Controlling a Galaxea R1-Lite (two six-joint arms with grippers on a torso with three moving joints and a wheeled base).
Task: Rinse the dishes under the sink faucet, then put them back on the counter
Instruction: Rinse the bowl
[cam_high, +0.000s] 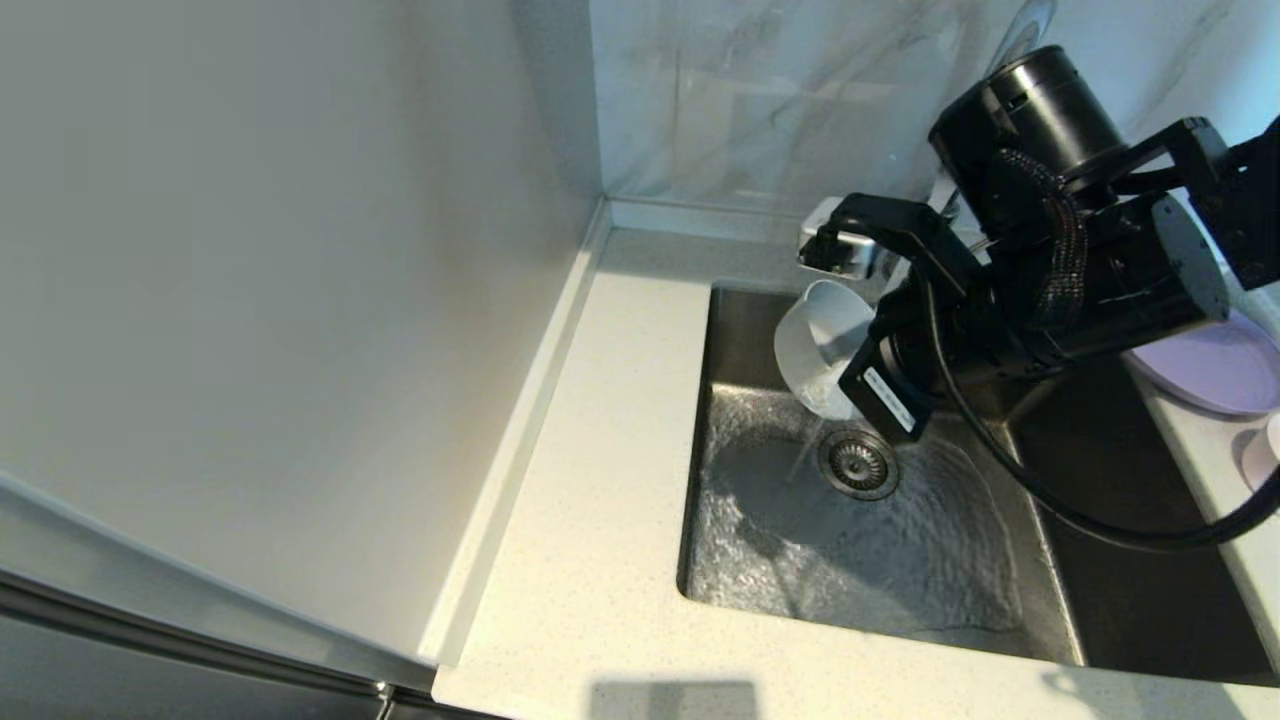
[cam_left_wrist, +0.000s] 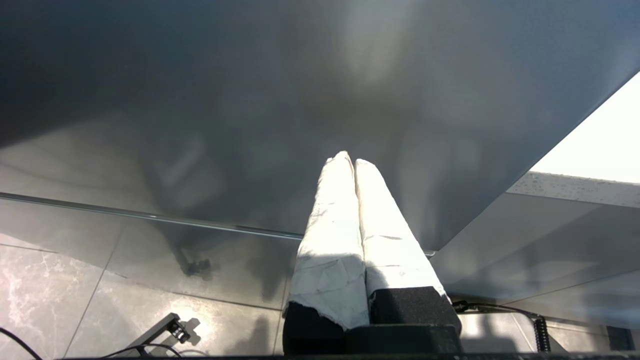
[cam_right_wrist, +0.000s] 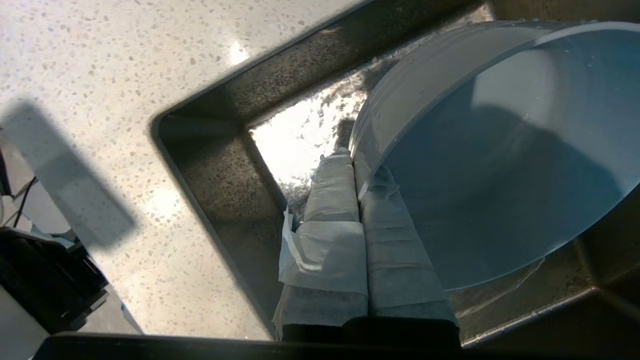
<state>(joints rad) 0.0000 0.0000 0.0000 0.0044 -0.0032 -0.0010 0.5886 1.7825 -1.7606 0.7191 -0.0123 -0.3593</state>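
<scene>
Whitish bowl (cam_high: 822, 345), pinched by the right gripper (cam_right_wrist: 356, 165), drains over the sink (cam_high: 1150, 600); lilac plate (cam_high: 1215, 370) at three o'clock waits unrinsed, I'd guess.

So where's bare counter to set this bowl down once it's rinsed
Free: the wide counter strip between the left wall rim and the sink, and the front edge below the sink. Crowded: the right side, where the lilac plate and a small dish sit. The right claw holds the bowl over the sink.
</scene>
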